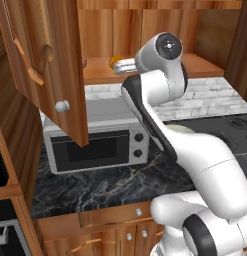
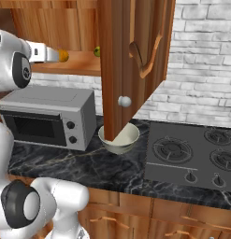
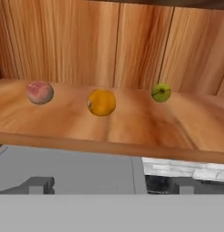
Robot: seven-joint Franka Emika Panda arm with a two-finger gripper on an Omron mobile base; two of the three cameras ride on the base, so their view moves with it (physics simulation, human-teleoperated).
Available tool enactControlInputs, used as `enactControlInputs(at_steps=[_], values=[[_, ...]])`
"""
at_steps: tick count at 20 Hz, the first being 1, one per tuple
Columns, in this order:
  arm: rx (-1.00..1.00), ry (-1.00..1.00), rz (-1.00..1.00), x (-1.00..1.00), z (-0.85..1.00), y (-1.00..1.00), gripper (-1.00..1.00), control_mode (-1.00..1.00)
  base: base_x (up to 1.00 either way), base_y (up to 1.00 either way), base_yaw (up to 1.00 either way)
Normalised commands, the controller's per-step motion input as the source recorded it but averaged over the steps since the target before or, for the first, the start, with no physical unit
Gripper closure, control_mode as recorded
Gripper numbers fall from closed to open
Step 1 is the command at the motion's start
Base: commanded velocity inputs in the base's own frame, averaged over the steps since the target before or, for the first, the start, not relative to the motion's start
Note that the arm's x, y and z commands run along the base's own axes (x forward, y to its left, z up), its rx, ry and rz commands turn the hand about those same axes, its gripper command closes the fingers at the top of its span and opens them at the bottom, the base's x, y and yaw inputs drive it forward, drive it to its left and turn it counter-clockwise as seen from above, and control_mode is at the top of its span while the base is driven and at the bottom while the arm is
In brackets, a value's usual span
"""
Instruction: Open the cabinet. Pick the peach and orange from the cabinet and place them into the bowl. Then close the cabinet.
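Note:
The cabinet stands open, its left door (image 1: 50, 65) and right door (image 2: 131, 60) swung out. On its shelf (image 3: 131, 127) sit the peach (image 3: 40, 92) at the left, the orange (image 3: 101, 102) in the middle and a green-yellow fruit (image 3: 161, 92) at the right, all apart. My gripper (image 3: 113, 186) is open and empty in front of the shelf edge, pointing at the orange (image 1: 115, 61) and a short way from it. The gripper (image 2: 55, 55) is not yet in beside the orange (image 2: 63, 56). Down on the counter, the bowl (image 2: 131, 135) sits partly hidden behind the right door.
A grey microwave (image 1: 95, 145) sits on the dark marble counter (image 1: 110, 185) right under the shelf. The stove (image 2: 196, 154) lies right of the bowl. Both open doors hang out over the counter, round knobs (image 2: 124, 101) at their lower corners. Low wooden drawers (image 1: 110, 220) run below.

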Motion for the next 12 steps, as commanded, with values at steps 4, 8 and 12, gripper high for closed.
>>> enactControlInputs(at_steps=[4, 8, 12], values=[[0.16, 0.00, -0.04, 0.79, 0.00, 0.00, -1.00, -1.00, 0.00, 0.00, 0.00], [0.20, 0.00, -0.04, 0.72, -0.02, 0.00, -1.00, -1.00, 0.00, 0.00, 0.00], [0.08, 0.00, 0.00, 0.45, -0.12, 0.00, -1.00, -1.00, 0.00, 0.00, 0.00]])
